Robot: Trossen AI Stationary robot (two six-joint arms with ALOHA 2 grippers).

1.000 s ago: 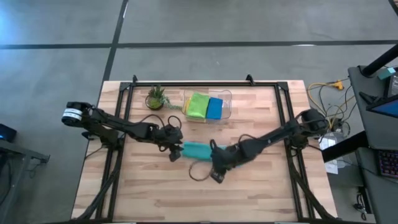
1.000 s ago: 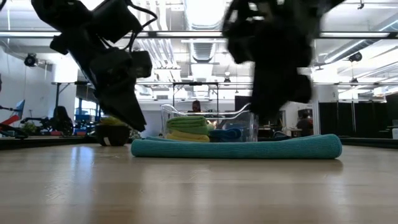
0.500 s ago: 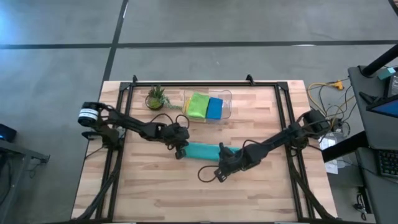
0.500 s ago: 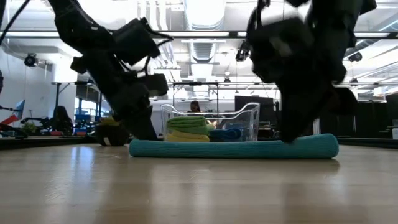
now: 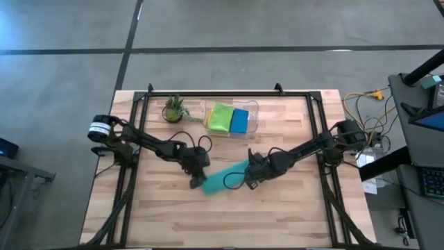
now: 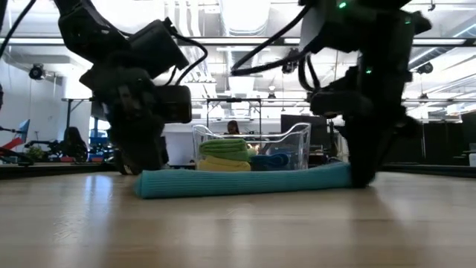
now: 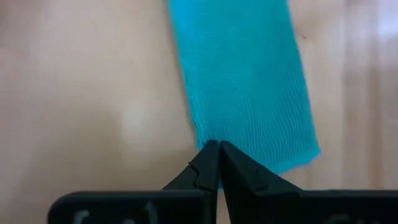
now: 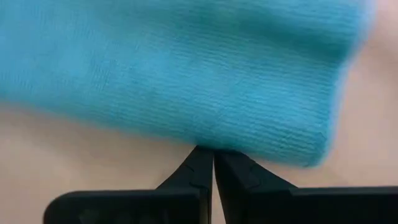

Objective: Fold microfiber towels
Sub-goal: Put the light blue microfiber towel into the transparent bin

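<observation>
A teal microfiber towel (image 5: 223,178), folded into a long strip, lies slanted on the wooden table, also seen in the low view (image 6: 245,181). My left gripper (image 5: 198,183) is shut at the strip's left end. My right gripper (image 5: 249,180) is shut at its right end. Yellow, lime green and blue towels (image 5: 229,119) lie folded in the clear bin. My left gripper pinches the towel's long edge beside a corner of its left end (image 7: 210,138) between the two fingertips (image 7: 202,168), slanting down from the table's left. That end lies on the table. My right gripper pinches the long edge close to the rounded right end (image 8: 217,142), fingers (image 8: 198,165) pointing steeply down. The towel rests on the table there; how many layers are caught I cannot tell.
The clear bin (image 5: 254,118) stands at the far middle of the table, just beyond the teal towel. A small potted plant (image 5: 173,109) stands to its left. Black frame rails (image 5: 132,153) run along the table's left, right and far sides.
Both grippers have sunk to the towel and shut on it. My left gripper went toward the near edge, dragging the strip's left end with it. My right gripper moved toward the far edge onto the right end. The strip, level before, now lies slanted.
</observation>
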